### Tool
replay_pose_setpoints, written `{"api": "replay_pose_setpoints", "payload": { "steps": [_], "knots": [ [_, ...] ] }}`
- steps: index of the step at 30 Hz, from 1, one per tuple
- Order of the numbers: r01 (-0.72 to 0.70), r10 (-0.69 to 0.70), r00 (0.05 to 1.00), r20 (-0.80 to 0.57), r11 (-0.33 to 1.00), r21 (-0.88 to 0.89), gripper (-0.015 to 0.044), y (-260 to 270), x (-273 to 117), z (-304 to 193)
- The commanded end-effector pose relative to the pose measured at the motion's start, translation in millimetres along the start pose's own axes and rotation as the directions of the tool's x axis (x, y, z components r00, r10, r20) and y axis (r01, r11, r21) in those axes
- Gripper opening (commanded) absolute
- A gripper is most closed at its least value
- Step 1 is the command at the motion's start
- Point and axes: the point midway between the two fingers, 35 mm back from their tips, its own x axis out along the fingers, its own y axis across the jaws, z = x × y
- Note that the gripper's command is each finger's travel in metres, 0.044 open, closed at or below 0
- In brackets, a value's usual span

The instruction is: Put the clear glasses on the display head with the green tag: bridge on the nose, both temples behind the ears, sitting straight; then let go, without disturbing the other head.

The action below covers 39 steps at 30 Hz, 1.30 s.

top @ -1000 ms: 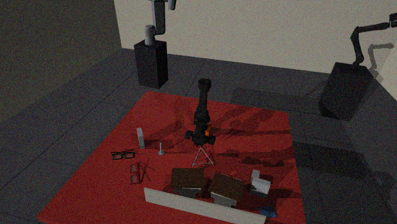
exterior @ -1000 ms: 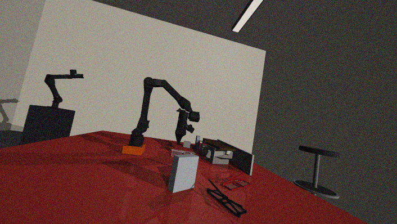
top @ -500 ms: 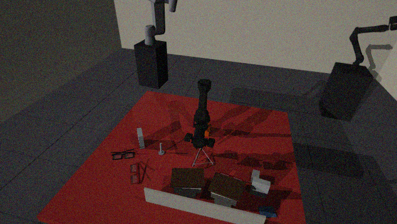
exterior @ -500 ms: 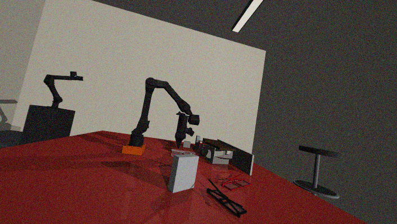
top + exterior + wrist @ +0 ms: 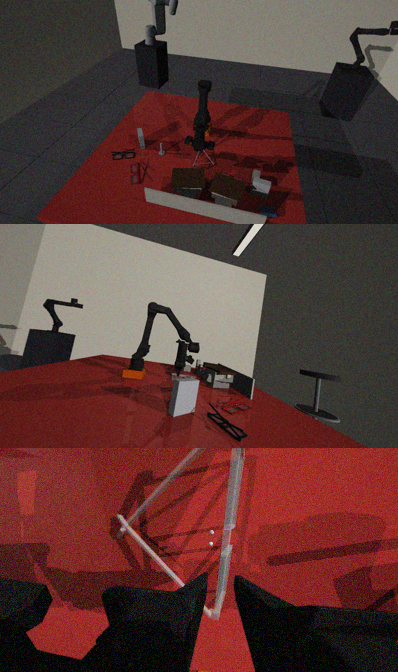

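Observation:
The clear glasses (image 5: 208, 157) (image 5: 173, 377) (image 5: 231, 503) rest on the red table, with their temples spread and partly crossing in the wrist view. My gripper (image 5: 199, 149) (image 5: 178, 375) (image 5: 220, 578) points down just above them, partly open. In the wrist view its fingertips lie on either side of the front frame near one end, with a gap on both sides; nothing is gripped. Dark arm parts hide the fingertips in the top view. The display heads and the green tag cannot be made out.
Two brown-topped stands (image 5: 188, 177) (image 5: 229, 183) are beside a long pale panel (image 5: 203, 206). White blocks (image 5: 262, 184) lie right of them. Black glasses (image 5: 124, 152), red glasses (image 5: 139, 173), a white box (image 5: 141, 138) (image 5: 184, 397) and a small peg (image 5: 161, 147) are left of the arm.

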Motion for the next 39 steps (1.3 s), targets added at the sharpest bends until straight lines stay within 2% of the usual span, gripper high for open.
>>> {"api": "replay_pose_setpoints", "payload": {
  "steps": [1,17,35,39],
  "knots": [
    [0.005,-0.005,1.0,-0.008,1.0,-0.005,0.012,-1.5,8.8,-2.5],
    [0.004,-0.004,1.0,-0.008,1.0,-0.005,0.012,1.7,14.4,-3.3],
    [0.002,-0.002,1.0,-0.009,1.0,-0.008,0.0,0.3,13.8,-3.4],
    [0.002,-0.002,1.0,-0.009,1.0,-0.008,0.0,0.3,13.8,-3.4]
  ]
}}
